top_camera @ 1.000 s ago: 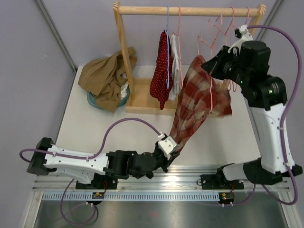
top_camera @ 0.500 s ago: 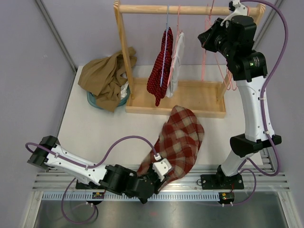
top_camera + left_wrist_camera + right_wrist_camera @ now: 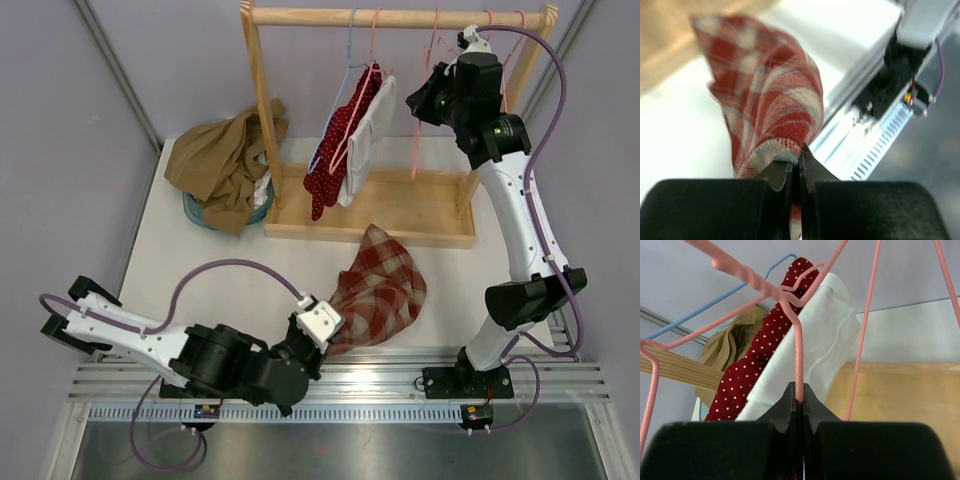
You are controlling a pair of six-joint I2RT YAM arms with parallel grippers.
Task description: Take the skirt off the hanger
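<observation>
The red plaid skirt (image 3: 382, 288) lies crumpled on the white table, free of any hanger. Its near edge is pinched in my left gripper (image 3: 332, 332), which is shut on the fabric. In the left wrist view the skirt (image 3: 772, 100) rises straight out of the shut left gripper (image 3: 799, 156). My right gripper (image 3: 424, 104) is raised beside the wooden rail and is shut on the wire of a bare pink hanger (image 3: 418, 140). In the right wrist view that pink hanger (image 3: 799, 355) runs up out of the shut right gripper (image 3: 799, 392).
The wooden rack (image 3: 400, 17) stands on its base board (image 3: 420, 215) at the back. On it hang a red polka-dot garment (image 3: 340, 145), a white garment (image 3: 368, 135) and more pink hangers. A tan cloth heap (image 3: 225, 160) sits back left. A metal rail (image 3: 400, 385) runs along the near edge.
The skirt slid off the pink hanger and dropped to the table as my left gripper pulled it toward the near edge. My right gripper lowered the bare hanger a little beside the rail.
</observation>
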